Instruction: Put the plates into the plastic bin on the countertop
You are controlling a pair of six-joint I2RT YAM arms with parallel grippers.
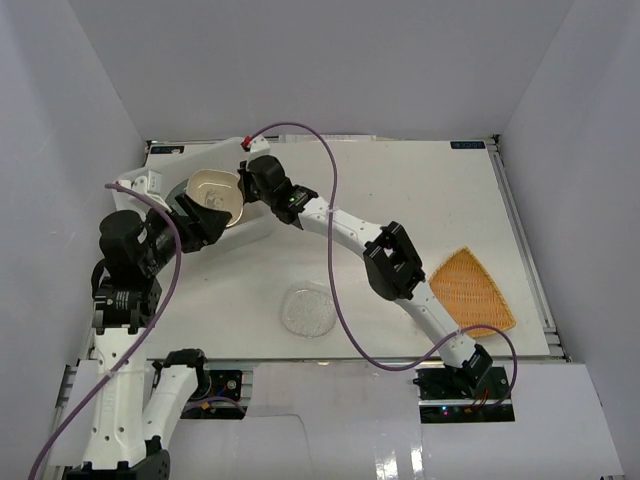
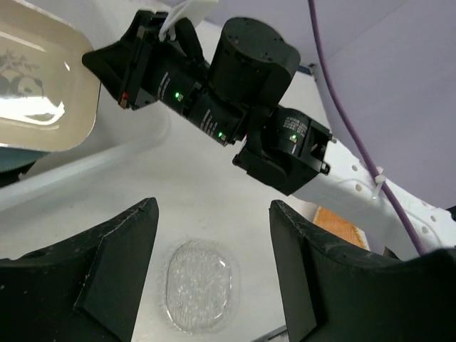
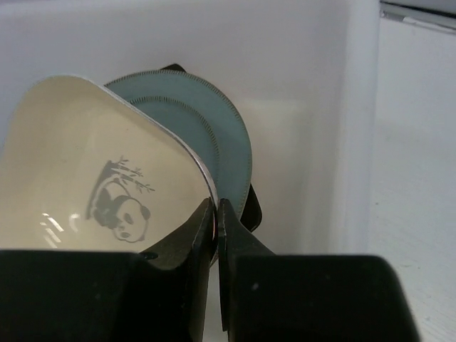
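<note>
My right gripper (image 1: 246,188) is shut on the rim of the small cream square plate (image 1: 215,195), which carries a panda print (image 3: 117,206), and holds it tilted over the plastic bin (image 1: 195,155). In the right wrist view the gripper (image 3: 216,208) pinches that rim. The teal plate (image 3: 214,135) lies flat below it in the bin, on top of a black plate (image 3: 253,214). My left gripper (image 1: 205,228) is open and empty beside the bin. Seen between its fingers (image 2: 212,206), the clear glass plate (image 2: 199,285) lies on the countertop (image 1: 420,190).
The orange woven plate (image 1: 470,290) lies flat at the right of the countertop. The clear glass plate (image 1: 308,310) lies near the front middle. The right arm (image 1: 395,260) stretches diagonally across the middle. White walls enclose the table on three sides.
</note>
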